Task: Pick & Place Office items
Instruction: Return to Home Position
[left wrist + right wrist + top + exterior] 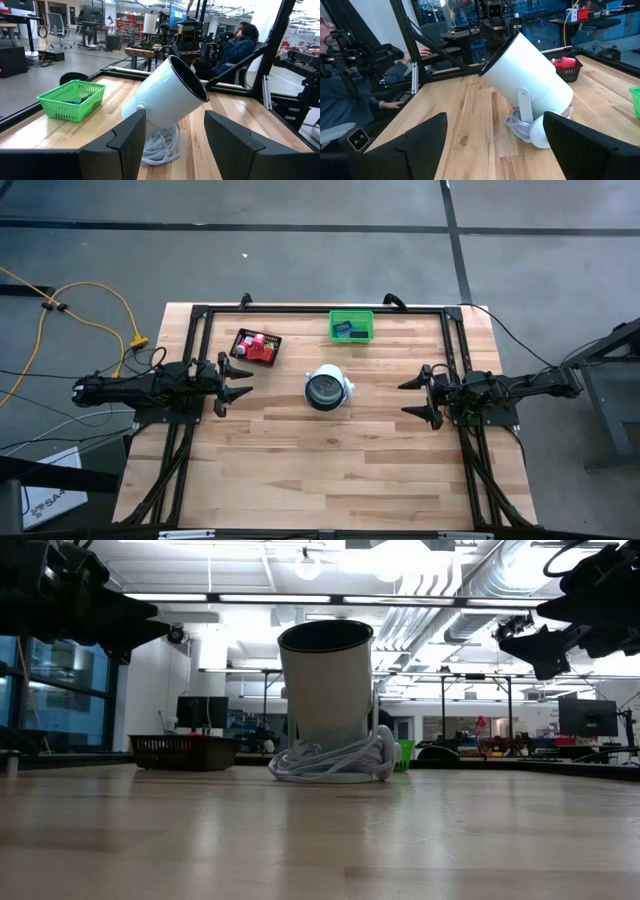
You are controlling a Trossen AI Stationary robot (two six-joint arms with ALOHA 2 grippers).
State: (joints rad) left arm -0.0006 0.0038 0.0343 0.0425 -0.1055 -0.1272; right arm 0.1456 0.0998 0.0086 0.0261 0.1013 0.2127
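Note:
The office items lie at the table's far side. Red and pink pieces point(258, 345) sit in a black mesh tray point(240, 340), and blue and teal flat pieces point(350, 330) sit in a green bin point(352, 315). My left gripper point(236, 387) hovers open at the table's left edge, pointing level toward the middle; in the left wrist view my left gripper point(175, 125) has nothing between its fingers. My right gripper point(408, 398) hovers open at the right edge, facing it; in the right wrist view my right gripper point(495, 120) is likewise empty.
A white round lamp-like object point(328, 388) with a dark open face stands mid-table between the grippers, tilted on its stand over a coiled white cord point(330, 765). A black frame point(320, 308) rims the table. People sit beyond the table point(240, 45).

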